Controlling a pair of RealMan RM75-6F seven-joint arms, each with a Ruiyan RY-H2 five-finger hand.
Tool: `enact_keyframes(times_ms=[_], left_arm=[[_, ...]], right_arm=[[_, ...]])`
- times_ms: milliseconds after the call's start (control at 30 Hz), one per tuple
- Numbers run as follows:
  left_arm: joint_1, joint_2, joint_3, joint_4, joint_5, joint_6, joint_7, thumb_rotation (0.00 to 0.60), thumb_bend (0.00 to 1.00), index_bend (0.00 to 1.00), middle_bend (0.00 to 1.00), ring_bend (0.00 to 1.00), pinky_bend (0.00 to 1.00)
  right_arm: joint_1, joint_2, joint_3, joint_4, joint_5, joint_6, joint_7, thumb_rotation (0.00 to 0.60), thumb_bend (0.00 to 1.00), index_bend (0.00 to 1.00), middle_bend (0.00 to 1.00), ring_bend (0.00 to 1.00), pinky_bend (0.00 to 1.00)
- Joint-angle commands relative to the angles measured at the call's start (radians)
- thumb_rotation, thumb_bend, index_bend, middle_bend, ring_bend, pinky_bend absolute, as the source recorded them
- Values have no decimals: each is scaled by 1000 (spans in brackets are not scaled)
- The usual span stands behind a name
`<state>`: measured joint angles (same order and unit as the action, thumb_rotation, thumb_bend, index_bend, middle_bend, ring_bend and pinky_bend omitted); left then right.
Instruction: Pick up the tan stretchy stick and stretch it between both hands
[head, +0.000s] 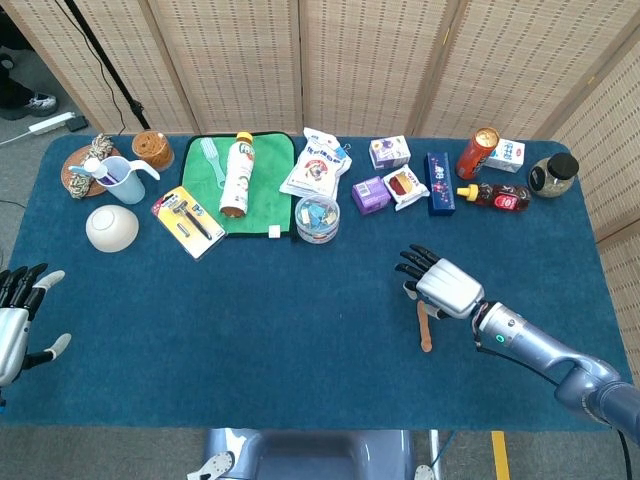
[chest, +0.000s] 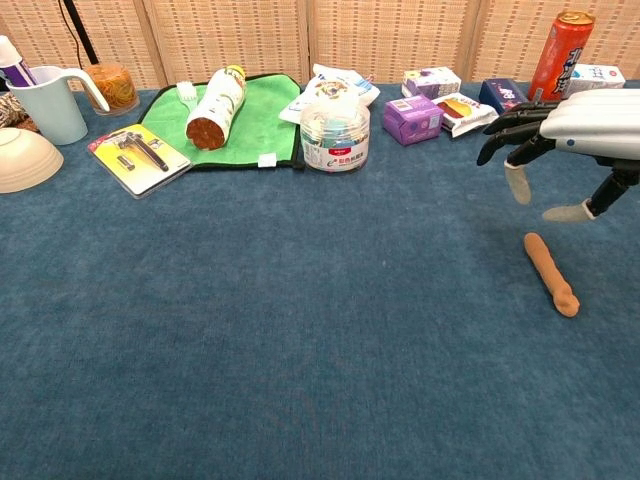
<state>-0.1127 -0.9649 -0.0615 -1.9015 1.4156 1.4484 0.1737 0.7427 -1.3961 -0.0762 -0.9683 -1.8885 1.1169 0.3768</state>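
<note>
The tan stretchy stick (head: 425, 329) (chest: 552, 274) lies flat on the blue table, right of centre near the front. My right hand (head: 437, 283) (chest: 565, 133) hovers just above the stick's far end, palm down, fingers spread and holding nothing. A gap shows between its fingertips (chest: 517, 184) and the stick in the chest view. My left hand (head: 17, 318) stays at the far left edge of the table, fingers apart and empty; the chest view does not show it.
Along the back stand a red can (head: 478, 152), sauce bottle (head: 495, 196), blue box (head: 439, 183), purple box (head: 370, 194) and a clear tub (head: 317, 218). A green cloth (head: 261, 180) with a bottle (head: 236, 175), a white bowl (head: 111, 227) and a cup (head: 119, 179) sit left.
</note>
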Motion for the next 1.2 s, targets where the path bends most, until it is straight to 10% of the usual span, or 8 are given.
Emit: enact_keyframes(times_ms=[33, 1200], left_arm=[[0, -1, 1, 1, -2, -3, 0, 583, 198, 169, 96, 56, 0], [-10, 11, 15, -28, -7, -38, -34, 580, 198, 148, 96, 56, 0]], right_arm=[[6, -11, -7, 10, 9, -4, 6, 600, 341, 488, 176, 36, 0], [62, -113, -136, 209, -28, -13, -18, 600, 243, 448, 151, 26, 0]])
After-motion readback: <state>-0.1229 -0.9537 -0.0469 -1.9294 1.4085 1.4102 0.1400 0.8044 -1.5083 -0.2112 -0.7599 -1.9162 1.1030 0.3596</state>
